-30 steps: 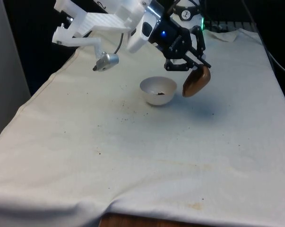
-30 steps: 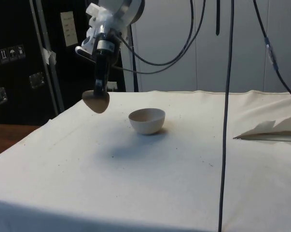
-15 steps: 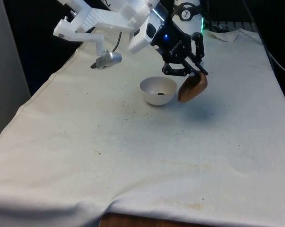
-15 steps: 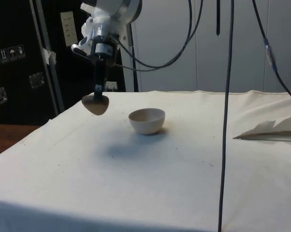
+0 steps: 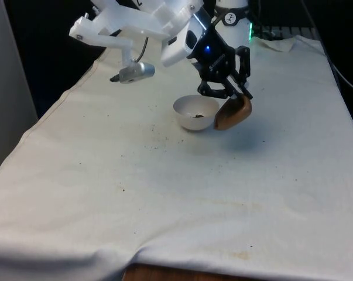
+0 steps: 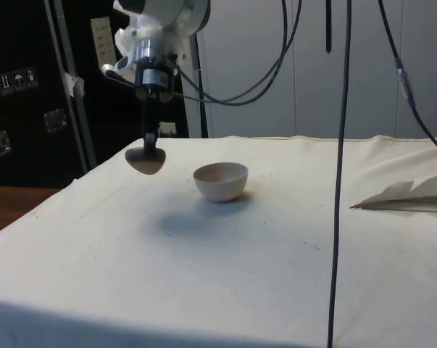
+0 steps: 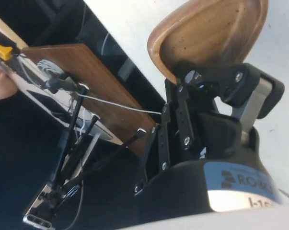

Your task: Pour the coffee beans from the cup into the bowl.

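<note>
White cloth (image 5: 182, 205) is covering the table, and its near stretch is lying bare apart from a faint yellowish stain toward the front edge. Farther in, dark specks (image 5: 156, 133) are lying scattered on the cloth, on the front view's left of the bowl. The white bowl (image 5: 195, 112) is sitting upright on the cloth around mid-table, with a small dark patch of coffee beans (image 5: 197, 115) showing at its bottom in the front view; in the side view the bowl (image 6: 220, 180) is standing alone, apart from the cup. The brown wooden cup (image 5: 233, 112) is hanging in the air, tipped well over, just beside the bowl on the front view's right, its lower edge overlapping the bowl's rim as seen from the front. In the side view the cup (image 6: 146, 161) is hovering above the cloth with a soft shadow beneath it, clear of the table. The gripper (image 5: 230, 93) is clamping the cup by its rim, fingers closed on it from above. The wrist view is showing the cup's hollow (image 7: 209, 36), which is looking empty, with the gripper (image 7: 202, 76) pinching its edge. The cloth's own edge is folded up at the right in the side view.
</note>
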Action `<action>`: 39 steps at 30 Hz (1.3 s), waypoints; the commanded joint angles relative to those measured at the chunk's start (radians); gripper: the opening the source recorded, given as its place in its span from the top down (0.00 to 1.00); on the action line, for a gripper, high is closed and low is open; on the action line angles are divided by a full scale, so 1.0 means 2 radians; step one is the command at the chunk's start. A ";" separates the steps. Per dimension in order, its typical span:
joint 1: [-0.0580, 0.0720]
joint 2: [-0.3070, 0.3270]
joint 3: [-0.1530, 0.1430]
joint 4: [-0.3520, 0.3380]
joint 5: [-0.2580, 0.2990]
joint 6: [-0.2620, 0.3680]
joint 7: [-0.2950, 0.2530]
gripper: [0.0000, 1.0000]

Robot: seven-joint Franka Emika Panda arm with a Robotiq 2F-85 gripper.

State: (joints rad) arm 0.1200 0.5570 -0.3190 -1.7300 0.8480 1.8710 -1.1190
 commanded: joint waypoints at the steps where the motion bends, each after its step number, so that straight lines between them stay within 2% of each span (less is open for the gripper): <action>1: 0.005 -0.001 -0.002 -0.002 -0.009 0.010 0.003 1.00; 2: 0.005 -0.001 -0.001 -0.002 -0.012 0.013 0.003 1.00; 3: 0.000 0.000 0.001 0.000 -0.007 0.004 0.000 1.00; 4: 0.005 -0.001 0.000 -0.002 -0.015 0.015 0.003 1.00; 12: 0.005 -0.001 0.007 -0.002 -0.040 0.035 0.004 1.00; 13: 0.000 0.000 0.009 0.000 -0.036 0.027 0.000 1.00; 14: 0.005 -0.001 0.007 -0.002 -0.044 0.037 0.004 1.00; 19: 0.005 -0.001 0.011 -0.002 -0.061 0.050 0.005 1.00; 20: 0.000 0.000 0.015 0.000 -0.060 0.045 0.002 1.00; 21: 0.005 -0.001 0.012 -0.002 -0.068 0.055 0.006 1.00; 37: 0.004 0.001 0.025 -0.002 -0.118 0.094 0.012 1.00; 38: 0.000 0.001 0.028 -0.001 -0.113 0.084 0.008 1.00; 39: 0.005 0.001 0.025 -0.003 -0.121 0.096 0.012 1.00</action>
State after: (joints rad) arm 0.1200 0.5590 -0.2620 -1.7320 0.6170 2.0450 -1.1020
